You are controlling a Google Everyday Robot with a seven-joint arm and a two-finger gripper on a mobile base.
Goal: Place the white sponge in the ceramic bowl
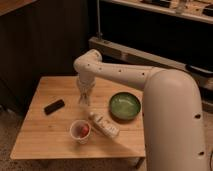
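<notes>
My gripper (85, 98) points straight down over the wooden table (50, 135), left of the ceramic bowl (125, 106). The bowl is round, green-glazed and shallow, and nothing shows inside it. It sits about a hand's width to the right of the gripper. A pale patch shows at the gripper's tip, but I cannot tell whether it is the white sponge or part of the gripper. No sponge shows anywhere else on the table.
A flat black bar (54, 106) lies to the gripper's left. A small white cup with red contents (80, 131) stands near the front. A white labelled bottle (104, 125) lies beside the cup. Dark cabinets and a metal shelf stand behind the table.
</notes>
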